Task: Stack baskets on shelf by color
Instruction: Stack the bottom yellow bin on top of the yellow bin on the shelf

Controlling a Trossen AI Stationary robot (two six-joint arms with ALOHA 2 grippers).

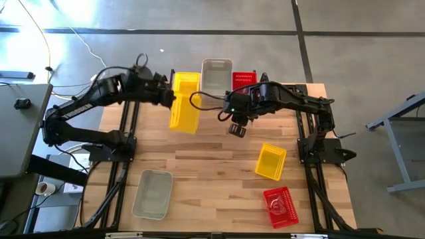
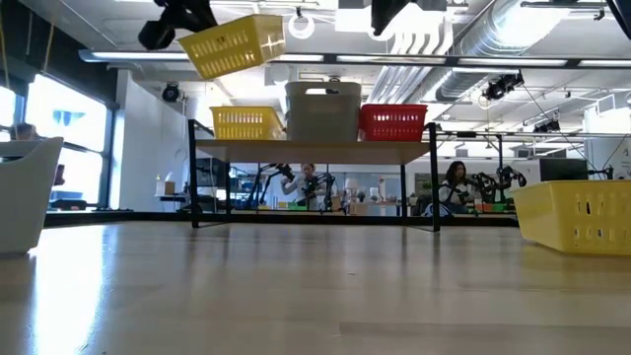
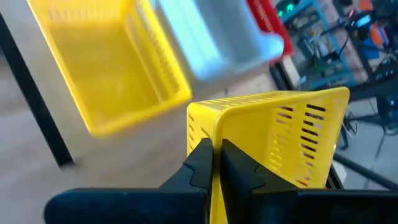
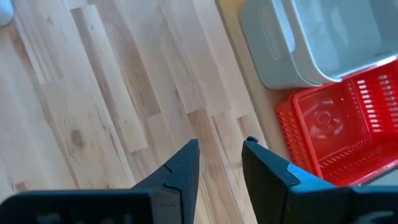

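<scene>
The left hand (image 1: 171, 98) pinched the rim of a yellow basket (image 1: 185, 113), its two fingers (image 3: 200, 163) pressed together on the thin plastic wall, and held it tilted in the air just in front of the shelf (image 2: 315, 150). On the shelf three baskets sat side by side: another yellow basket (image 2: 246, 122) at one end, a grey-white basket (image 2: 322, 110) in the middle and a red basket (image 2: 392, 122) at the other end. The right hand (image 1: 237, 129) hung over the bare surface (image 1: 212, 172) near the shelf, its fingers spread and holding nothing. Well apart on the surface lay a loose yellow basket (image 1: 271, 161), a loose red basket (image 1: 281, 206) and a loose grey-white basket (image 1: 152, 193). The step in hand appeared to be the placing of a second yellow basket. The next move would likely call for levelling the carried basket, bringing it directly above the yellow one on the shelf, lowering it until it nested inside, and only then letting go. A tilted drop might catch the rim or nudge the grey-white neighbour.
</scene>
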